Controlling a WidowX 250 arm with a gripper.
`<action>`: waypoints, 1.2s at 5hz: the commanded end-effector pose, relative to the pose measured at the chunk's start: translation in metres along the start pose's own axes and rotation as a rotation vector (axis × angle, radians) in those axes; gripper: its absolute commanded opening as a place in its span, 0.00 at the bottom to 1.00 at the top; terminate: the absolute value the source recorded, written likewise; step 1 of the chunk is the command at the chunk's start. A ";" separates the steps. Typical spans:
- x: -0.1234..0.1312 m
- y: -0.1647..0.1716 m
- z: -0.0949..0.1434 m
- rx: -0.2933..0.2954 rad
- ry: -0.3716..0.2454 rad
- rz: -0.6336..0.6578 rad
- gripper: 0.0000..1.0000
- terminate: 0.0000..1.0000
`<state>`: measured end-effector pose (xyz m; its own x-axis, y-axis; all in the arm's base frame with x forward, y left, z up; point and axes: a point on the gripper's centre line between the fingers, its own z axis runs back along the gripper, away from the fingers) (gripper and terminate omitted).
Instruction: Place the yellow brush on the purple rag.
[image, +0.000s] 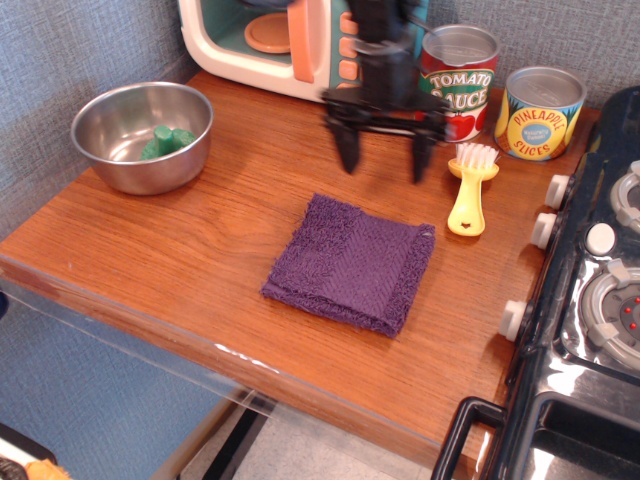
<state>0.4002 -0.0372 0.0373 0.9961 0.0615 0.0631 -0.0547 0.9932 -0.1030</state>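
Observation.image shows the gripper (384, 142) spread wide, empty, above the counter (200, 240) toward its back edge; the yellow brush (470, 190) lies near the right edge; the purple rag (350, 262) sits mid-counter, apart.
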 end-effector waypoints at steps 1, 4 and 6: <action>0.038 -0.036 0.004 0.083 -0.113 -0.070 1.00 0.00; 0.047 -0.022 -0.017 0.098 -0.096 -0.016 1.00 0.00; 0.029 -0.002 -0.022 0.087 -0.052 0.004 0.00 0.00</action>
<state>0.4298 -0.0443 0.0069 0.9935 0.0627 0.0946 -0.0611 0.9979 -0.0195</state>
